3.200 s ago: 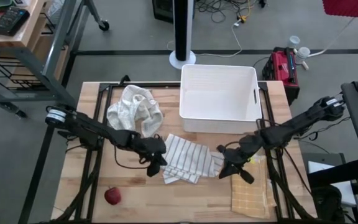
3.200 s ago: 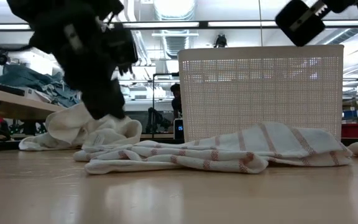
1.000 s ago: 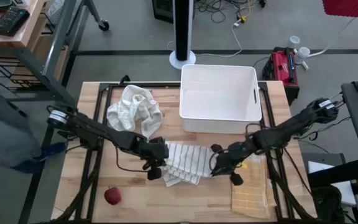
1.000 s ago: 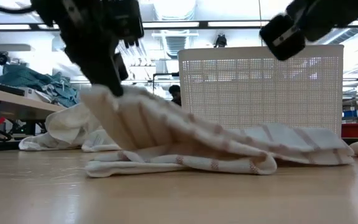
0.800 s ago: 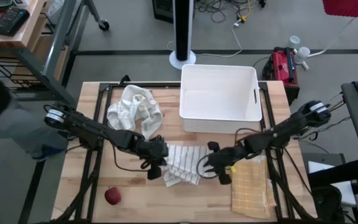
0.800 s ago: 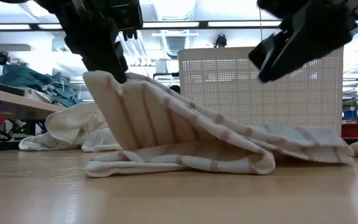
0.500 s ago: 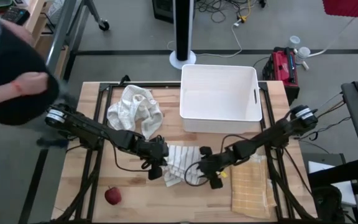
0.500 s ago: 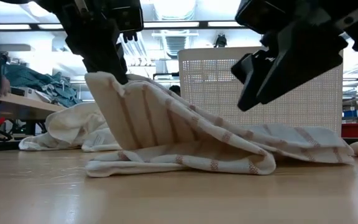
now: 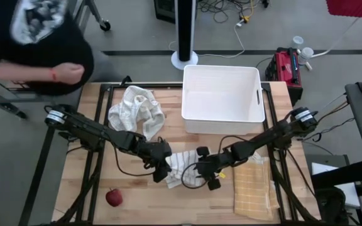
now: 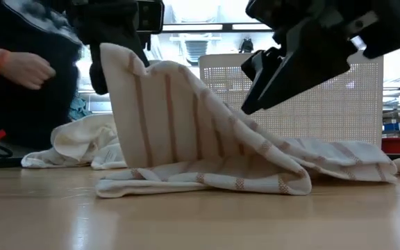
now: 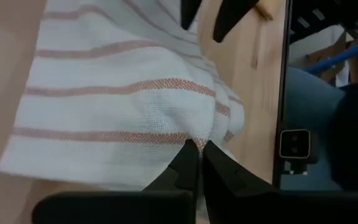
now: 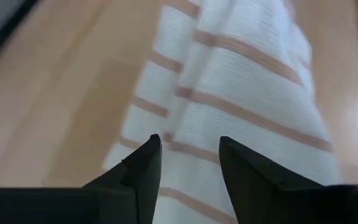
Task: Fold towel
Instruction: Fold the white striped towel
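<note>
Where the wooden table [image 9: 93,188] fills the high view, we note a white plastic basket [image 9: 221,100] at its far middle, with a crumpled cream cloth [image 9: 136,110] to the basket's left. A person [image 9: 33,37] in a dark top stands at the far left corner, one hand [image 9: 68,73] near the table edge. Near centre lies the striped towel [image 10: 207,149], white with reddish stripes, part of it flat on the wood and one corner lifted into a steep tent. The left gripper [image 11: 196,149] has its fingers pinched tight on that raised corner, holding it above the table. The right gripper [image 12: 188,149] hangs just over the towel's right half, fingers [image 12: 244,165] spread apart with nothing between them. We see a folded yellow checked cloth [image 9: 251,188] at the near right, close beside the right arm. A small red apple [image 9: 113,198] sits at the near left, well apart from the towel.
</note>
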Tool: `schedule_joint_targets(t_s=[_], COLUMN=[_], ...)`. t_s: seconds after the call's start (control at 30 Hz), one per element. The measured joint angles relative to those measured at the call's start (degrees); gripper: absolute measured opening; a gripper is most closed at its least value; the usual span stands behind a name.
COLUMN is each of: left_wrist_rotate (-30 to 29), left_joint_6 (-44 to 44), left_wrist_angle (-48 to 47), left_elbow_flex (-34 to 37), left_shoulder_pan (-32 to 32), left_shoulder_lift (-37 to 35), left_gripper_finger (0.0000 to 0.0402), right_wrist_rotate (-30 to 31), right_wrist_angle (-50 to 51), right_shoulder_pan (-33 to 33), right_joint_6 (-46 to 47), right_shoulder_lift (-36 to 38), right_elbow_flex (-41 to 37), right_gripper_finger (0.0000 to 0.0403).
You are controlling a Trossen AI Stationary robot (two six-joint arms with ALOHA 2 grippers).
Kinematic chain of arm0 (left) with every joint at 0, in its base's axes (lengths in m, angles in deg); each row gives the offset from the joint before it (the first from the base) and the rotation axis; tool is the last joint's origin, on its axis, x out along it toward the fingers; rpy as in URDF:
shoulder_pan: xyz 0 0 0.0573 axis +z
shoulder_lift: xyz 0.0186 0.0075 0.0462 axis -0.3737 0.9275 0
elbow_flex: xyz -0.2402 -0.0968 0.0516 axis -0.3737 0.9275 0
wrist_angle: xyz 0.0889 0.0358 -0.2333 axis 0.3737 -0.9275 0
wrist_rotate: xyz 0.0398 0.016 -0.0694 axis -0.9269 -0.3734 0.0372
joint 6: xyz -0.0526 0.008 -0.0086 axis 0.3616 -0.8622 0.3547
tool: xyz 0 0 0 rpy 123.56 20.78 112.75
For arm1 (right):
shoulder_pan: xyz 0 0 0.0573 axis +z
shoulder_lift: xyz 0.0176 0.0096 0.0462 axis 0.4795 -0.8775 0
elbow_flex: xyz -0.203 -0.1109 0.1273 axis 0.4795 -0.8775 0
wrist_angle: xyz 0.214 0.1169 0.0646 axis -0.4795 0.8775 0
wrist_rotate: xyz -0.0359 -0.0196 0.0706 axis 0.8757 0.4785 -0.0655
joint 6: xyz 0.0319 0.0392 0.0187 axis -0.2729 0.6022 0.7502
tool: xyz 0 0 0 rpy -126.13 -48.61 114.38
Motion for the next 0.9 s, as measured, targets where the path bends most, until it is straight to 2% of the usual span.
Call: schedule_joint_targets(t_s=[0.13,0.47,0.9], left_wrist_rotate=[0.0,-2.9,-3.4], left_joint_6=[0.8,1.7,2.8], left_wrist_angle=[0.1,0.3,0.1], left_elbow_flex=[0.1,0.1,0.1], left_shoulder_pan=[0.0,0.0,0.0], left_shoulder_lift=[0.0,0.0,0.0], left_gripper_finger=[0.0000,0.0000,0.0000], right_wrist_rotate=[3.4,3.3,5.0], right_wrist_angle=[0.1,-0.5,0.1], right_shoulder_pan=[0.0,0.7,1.4], right_joint_6=[-1.0,4.3,6.1], right_shoulder_lift=[-0.9,-4.5,-4.8], right_elbow_flex=[-0.2,-0.3,-0.3], right_gripper_finger=[0.0165,0.0165,0.0163])
